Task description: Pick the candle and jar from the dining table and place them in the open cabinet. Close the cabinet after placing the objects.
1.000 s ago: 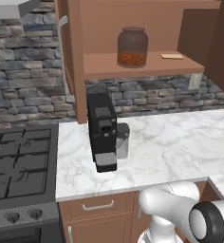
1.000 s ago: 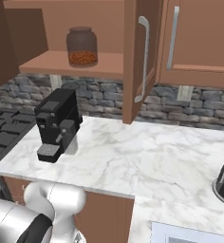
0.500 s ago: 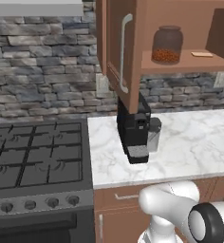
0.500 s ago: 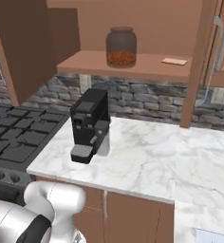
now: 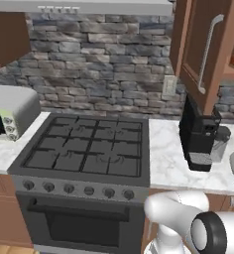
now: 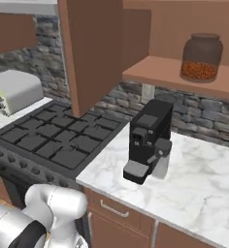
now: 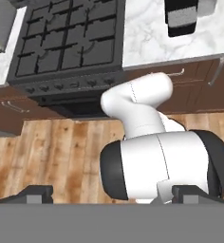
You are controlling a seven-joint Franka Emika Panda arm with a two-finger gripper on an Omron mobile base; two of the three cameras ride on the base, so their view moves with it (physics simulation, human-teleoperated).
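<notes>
Up front you're facing the black stove (image 5: 87,149) sitting against stone wall (image 5: 99,64), marble counter (image 6: 194,184) running right, coffee machine (image 6: 148,140) beneath the open cabinet (image 6: 94,53), jar (image 6: 201,57) sitting on its shelf. Gripper (image 7: 113,193) jaws are hanging spread, holding nothing.

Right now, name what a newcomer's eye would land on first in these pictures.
The black gas stove sits front and centre in the left base view. To its right, a black coffee machine stands on the white marble counter. Above it, the cabinet hangs open, with the jar of reddish-brown granules standing on its shelf.
</notes>
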